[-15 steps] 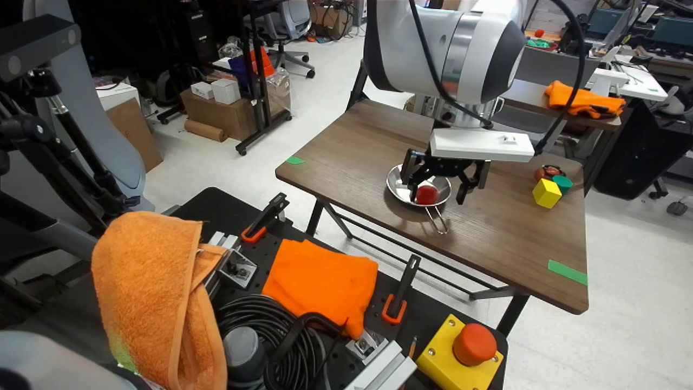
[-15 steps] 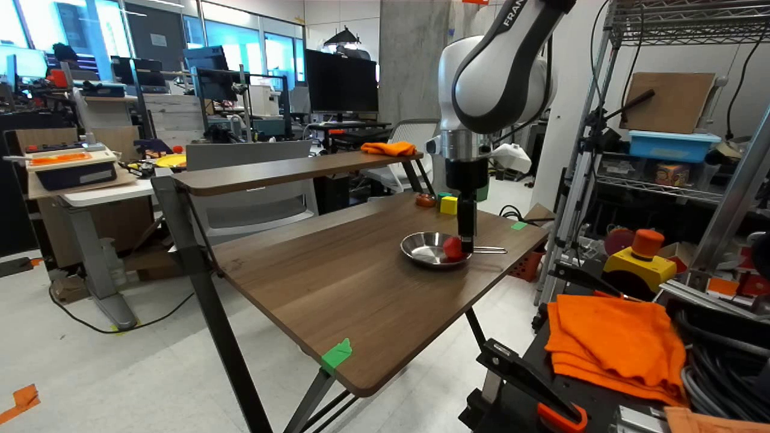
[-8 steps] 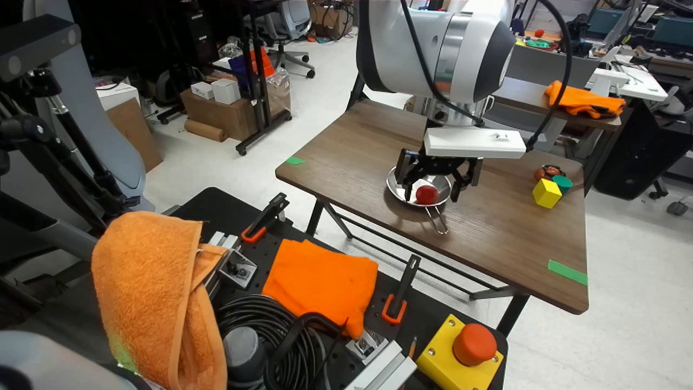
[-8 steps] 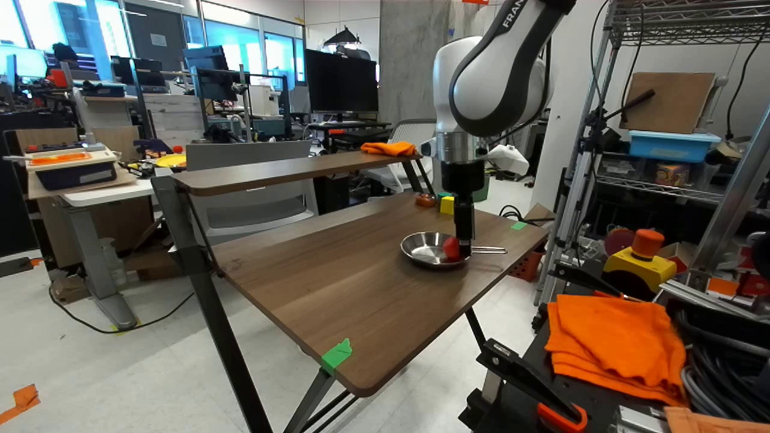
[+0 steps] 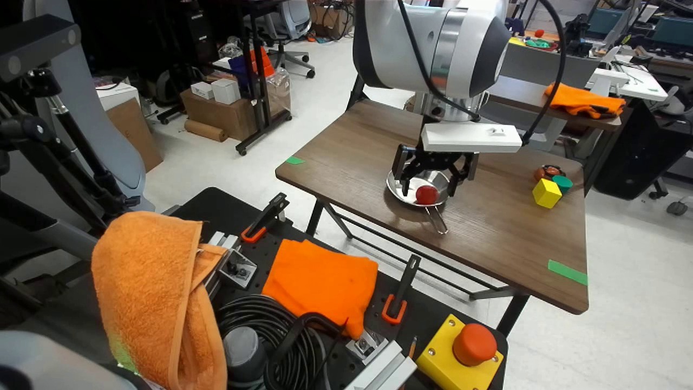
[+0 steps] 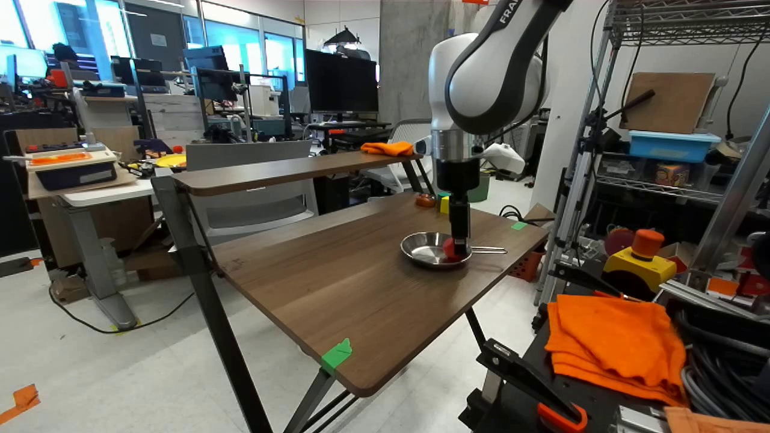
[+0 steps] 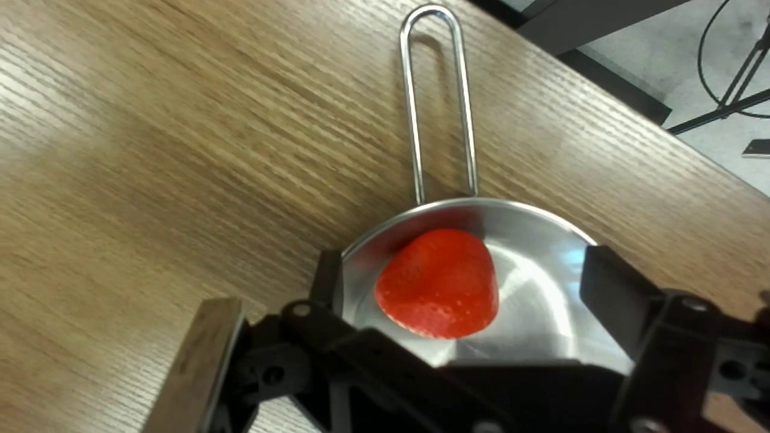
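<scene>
One gripper [image 5: 428, 189], jaws apart; one red object [image 7: 442, 285] in one pan [image 7: 532, 294]

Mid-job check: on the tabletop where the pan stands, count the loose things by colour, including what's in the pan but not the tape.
Silver: 1, the pan
Red: 1, the rounded object in the pan
Yellow: 1, the block
Green: 1, the cup-like piece
Reddish-brown: 1, an item of unclear kind
Total: 5
</scene>
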{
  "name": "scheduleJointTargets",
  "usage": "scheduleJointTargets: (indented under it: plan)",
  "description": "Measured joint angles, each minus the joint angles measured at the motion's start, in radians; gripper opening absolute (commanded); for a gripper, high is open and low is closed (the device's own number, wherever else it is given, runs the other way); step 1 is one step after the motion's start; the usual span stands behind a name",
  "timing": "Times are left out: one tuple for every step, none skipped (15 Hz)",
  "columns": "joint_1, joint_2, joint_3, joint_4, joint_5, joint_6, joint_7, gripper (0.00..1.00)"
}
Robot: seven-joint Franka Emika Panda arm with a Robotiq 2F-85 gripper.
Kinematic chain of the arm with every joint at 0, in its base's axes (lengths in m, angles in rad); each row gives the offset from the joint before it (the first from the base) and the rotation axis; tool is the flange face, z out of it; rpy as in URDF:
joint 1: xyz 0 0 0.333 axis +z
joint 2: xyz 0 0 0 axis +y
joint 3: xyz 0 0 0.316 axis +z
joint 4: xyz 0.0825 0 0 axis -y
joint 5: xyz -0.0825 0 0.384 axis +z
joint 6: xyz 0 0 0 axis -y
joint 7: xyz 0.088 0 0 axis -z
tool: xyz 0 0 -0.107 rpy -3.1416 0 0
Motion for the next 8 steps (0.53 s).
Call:
scheduleJointTargets:
  plan:
    - [0.0, 0.0, 0.0, 0.003, 0.0, 0.001, 0.0, 1.0]
    - [0.0, 0.0, 0.0, 0.007, 0.0, 0.002, 0.0, 1.0]
    - [0.0, 0.0, 0.0, 0.008, 0.0, 0.003, 0.0, 1.0]
    - [0.0, 0.0, 0.0, 0.01, 0.0, 0.004, 0.0, 0.91]
    - [0.0, 0.0, 0.0, 0.01, 0.0, 0.004, 0.0, 0.74]
    - [0.0, 0.0, 0.0, 0.011, 0.0, 0.005, 0.0, 0.68]
    - [0.0, 0.0, 0.0, 0.012, 0.0, 0.005, 0.0, 0.58]
    - [0.0, 0.0, -0.001, 0.013, 0.0, 0.005, 0.0, 0.51]
